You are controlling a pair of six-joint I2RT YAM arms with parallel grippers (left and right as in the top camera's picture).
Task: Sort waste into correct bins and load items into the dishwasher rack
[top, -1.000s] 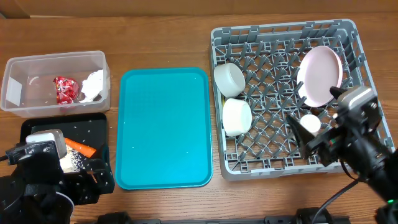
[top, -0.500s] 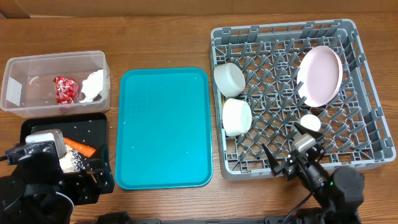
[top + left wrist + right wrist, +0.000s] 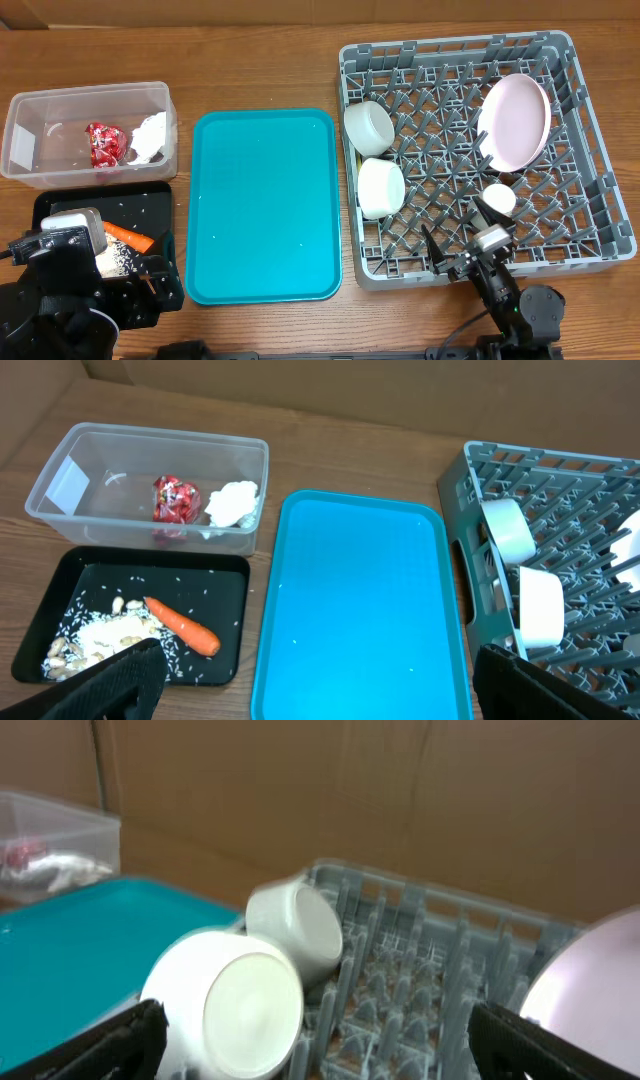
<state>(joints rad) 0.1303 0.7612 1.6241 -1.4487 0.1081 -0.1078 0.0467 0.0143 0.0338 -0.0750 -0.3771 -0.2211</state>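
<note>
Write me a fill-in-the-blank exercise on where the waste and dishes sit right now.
1. The carrot piece lies in the shallow tray whose colour is ____.
2. The number of bowls in the dishwasher rack is ____.
3. The foil wrapper lies in the clear tub beside a crumpled white ____.
4. The left hand and right hand both have jaws standing ____.
Missing words: black; two; napkin; open.

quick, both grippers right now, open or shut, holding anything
left gripper: open, holding nothing
right gripper: open, holding nothing
</note>
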